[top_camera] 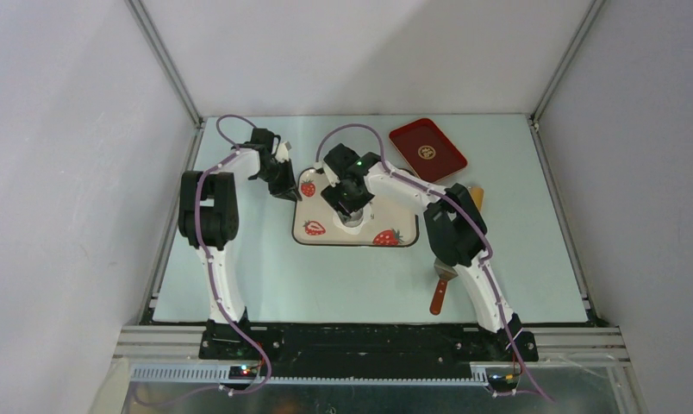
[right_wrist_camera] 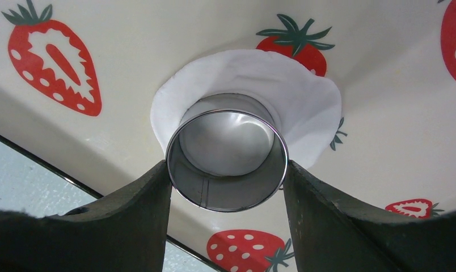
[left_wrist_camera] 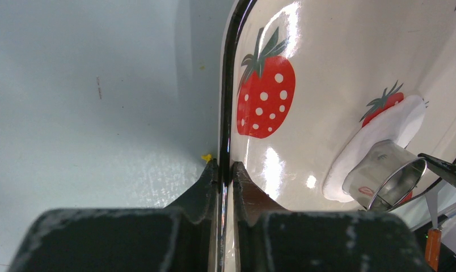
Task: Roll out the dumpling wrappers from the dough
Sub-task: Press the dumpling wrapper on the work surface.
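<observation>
A thin flat white dumpling wrapper [right_wrist_camera: 305,96] lies on the cream strawberry-print tray [right_wrist_camera: 384,147], near the tray's front edge. A small silvery round cup [right_wrist_camera: 227,164] stands on the wrapper, its open mouth facing my right wrist camera. My right gripper [right_wrist_camera: 227,170] is shut on the cup, one finger on each side. In the left wrist view the wrapper [left_wrist_camera: 390,127] and cup [left_wrist_camera: 384,175] show at the right. My left gripper [left_wrist_camera: 226,167] is shut on the tray's black rim [left_wrist_camera: 228,85] at its left side. No separate lump of dough is in view.
A dark red tray [top_camera: 427,149] lies at the back right of the table. A tool with a red handle [top_camera: 440,295] lies by the right arm, and an orange-brown object [top_camera: 477,197] is partly hidden behind that arm. The strawberry tray [top_camera: 395,216] is mid-table.
</observation>
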`<control>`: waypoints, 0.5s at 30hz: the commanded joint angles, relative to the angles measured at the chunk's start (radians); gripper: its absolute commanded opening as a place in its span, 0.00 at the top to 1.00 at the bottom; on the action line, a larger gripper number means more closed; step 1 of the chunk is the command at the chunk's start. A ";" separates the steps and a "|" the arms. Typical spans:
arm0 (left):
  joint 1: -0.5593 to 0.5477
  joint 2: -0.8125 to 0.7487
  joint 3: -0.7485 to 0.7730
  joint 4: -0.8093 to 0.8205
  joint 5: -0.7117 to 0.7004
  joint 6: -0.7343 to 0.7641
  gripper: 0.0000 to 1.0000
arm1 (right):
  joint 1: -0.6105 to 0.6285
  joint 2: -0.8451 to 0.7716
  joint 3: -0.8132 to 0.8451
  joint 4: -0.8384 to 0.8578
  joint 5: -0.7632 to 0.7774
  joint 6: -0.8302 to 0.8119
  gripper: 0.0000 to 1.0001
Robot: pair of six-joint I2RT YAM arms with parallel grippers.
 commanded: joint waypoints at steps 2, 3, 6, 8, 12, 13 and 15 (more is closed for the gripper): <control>-0.004 -0.010 -0.019 0.001 -0.074 0.022 1.00 | 0.004 0.087 -0.068 0.038 0.001 -0.085 0.94; -0.003 -0.012 -0.019 0.003 -0.074 0.022 1.00 | 0.004 0.087 -0.069 0.037 -0.014 -0.100 0.94; -0.003 -0.011 -0.018 0.001 -0.075 0.022 1.00 | 0.003 0.084 -0.072 0.033 -0.042 -0.126 0.94; -0.004 -0.011 -0.018 0.001 -0.075 0.022 1.00 | -0.001 0.084 -0.069 0.027 -0.060 -0.139 0.94; -0.003 -0.010 -0.018 0.002 -0.074 0.022 1.00 | -0.007 0.092 -0.053 0.009 -0.069 -0.140 0.94; -0.003 -0.011 -0.018 0.001 -0.074 0.022 1.00 | -0.009 0.095 -0.048 0.002 -0.067 -0.126 0.94; -0.004 -0.011 -0.018 0.001 -0.074 0.022 1.00 | -0.015 0.116 -0.026 -0.017 -0.052 -0.079 0.95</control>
